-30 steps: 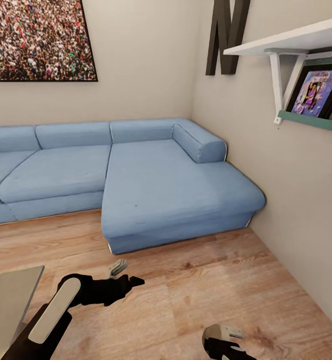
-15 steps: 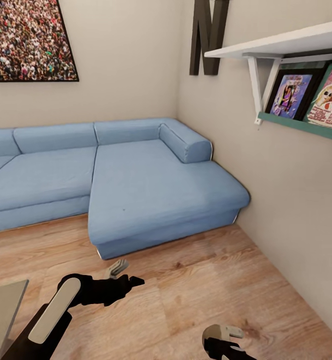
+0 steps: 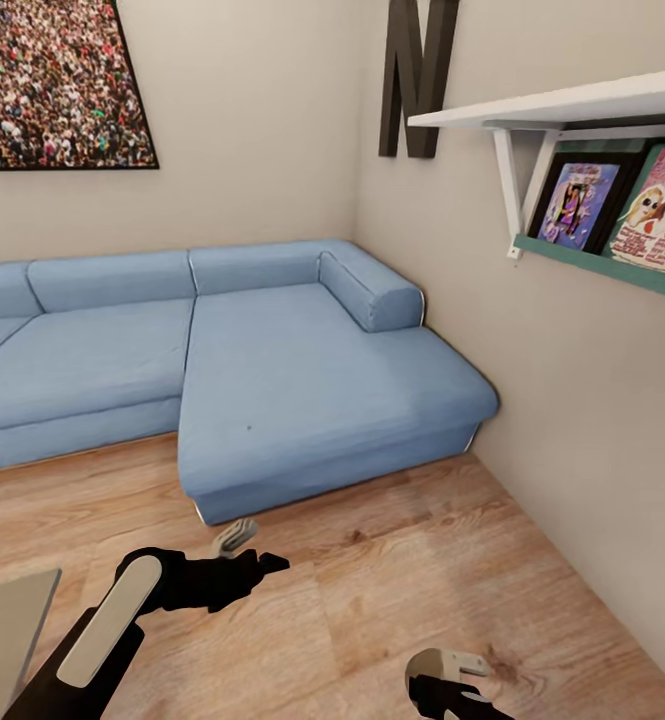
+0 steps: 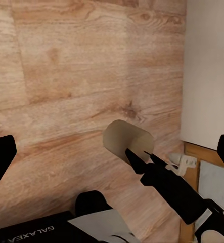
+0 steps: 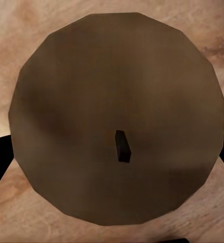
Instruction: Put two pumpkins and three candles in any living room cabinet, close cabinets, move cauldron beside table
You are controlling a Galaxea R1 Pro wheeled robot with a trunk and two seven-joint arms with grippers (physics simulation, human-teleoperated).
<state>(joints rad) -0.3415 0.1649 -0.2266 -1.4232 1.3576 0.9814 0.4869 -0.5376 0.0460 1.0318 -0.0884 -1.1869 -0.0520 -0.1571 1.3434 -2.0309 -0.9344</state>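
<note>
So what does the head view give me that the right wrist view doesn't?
Head view alone: the blue sofa, the crowd poster, the wall shelf, a corner of the table and the open left pincer. Right wrist view alone: the candle seen end-on from close up, with its dark wick. Both: the wood floor and that candle, small at the head view's lower edge.

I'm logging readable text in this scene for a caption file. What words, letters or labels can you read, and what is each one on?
"N": big dark letter mounted on the wall.
"GALAXEA": printed on the robot's arm, seen upside down in the left wrist view.
Framed pictures on the green shelf: any lettering is too blurred to read.
Crowd poster: no text that I can read.
</note>
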